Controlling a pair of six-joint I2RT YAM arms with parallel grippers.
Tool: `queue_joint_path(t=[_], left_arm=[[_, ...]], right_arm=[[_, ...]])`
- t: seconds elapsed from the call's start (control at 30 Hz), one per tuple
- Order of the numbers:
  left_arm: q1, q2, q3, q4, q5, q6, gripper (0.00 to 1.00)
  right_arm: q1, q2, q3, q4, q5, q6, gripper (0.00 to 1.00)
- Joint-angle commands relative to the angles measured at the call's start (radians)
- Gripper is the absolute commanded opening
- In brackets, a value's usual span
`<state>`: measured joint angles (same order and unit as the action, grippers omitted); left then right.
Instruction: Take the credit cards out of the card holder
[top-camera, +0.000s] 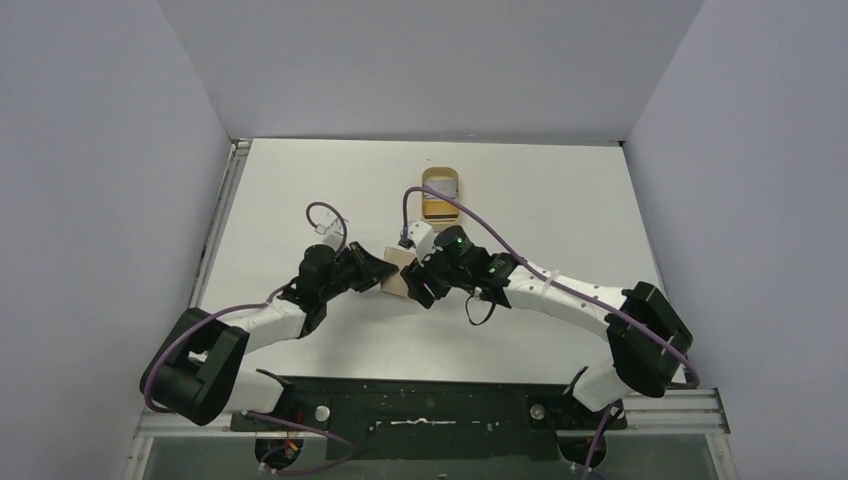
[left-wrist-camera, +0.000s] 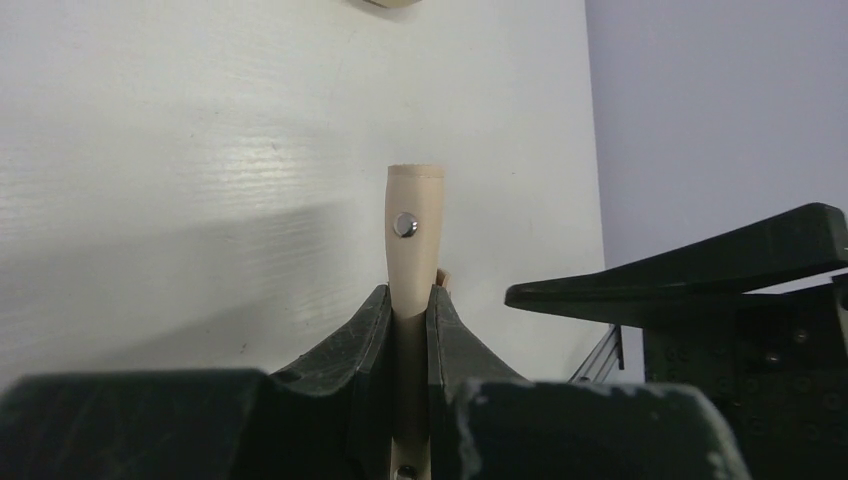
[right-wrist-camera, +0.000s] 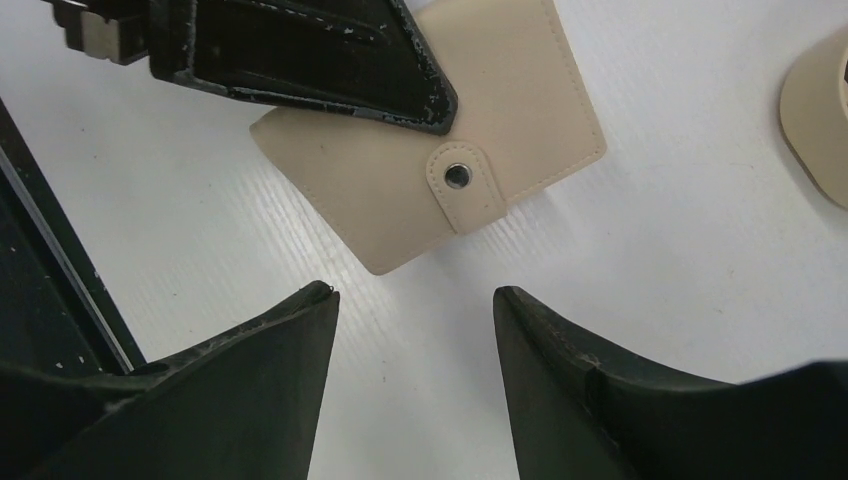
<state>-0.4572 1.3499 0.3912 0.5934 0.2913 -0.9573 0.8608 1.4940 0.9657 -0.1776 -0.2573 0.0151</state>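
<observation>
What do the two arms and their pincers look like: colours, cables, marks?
Both the left arm and right arm have white link shells, black joints and bulky black base housings, with purple cables looping along them. A small green light glows at the right wrist. The left pincer and right pincer have matte black, tapering fingers with scuffed, whitish edges.

With left gripper (left-wrist-camera: 408, 300) clamped tight, right gripper (right-wrist-camera: 415, 295) hovers, jaws apart.
</observation>
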Motion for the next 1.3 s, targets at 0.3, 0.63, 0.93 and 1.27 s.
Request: queue_joint_path(t=[0.3,0.63,0.93,1.27], left_arm=[[-0.007,0.113,0.012,0.380,0.166,-0.170,0.00],[-0.014,0.177,0.027,0.491,0.225,-0.202,0.00],[-0.014,0.067,0.063,0.308,0.250,-0.108,0.00],[-0.026,0.081,0.084,0.315,0.258,-0.108,0.00]], right_arm=[[-0.005,0.041,0.033,0.154,0.005,-0.030,0.55],[-0.038,0.049,0.028,0.161,0.025,-0.056,0.53],[-0.125,-0.001,-0.037,0.236,0.019,-0.040,0.54],[-0.122,0.041,-0.003,0.211,-0.059,-0.046,0.47]])
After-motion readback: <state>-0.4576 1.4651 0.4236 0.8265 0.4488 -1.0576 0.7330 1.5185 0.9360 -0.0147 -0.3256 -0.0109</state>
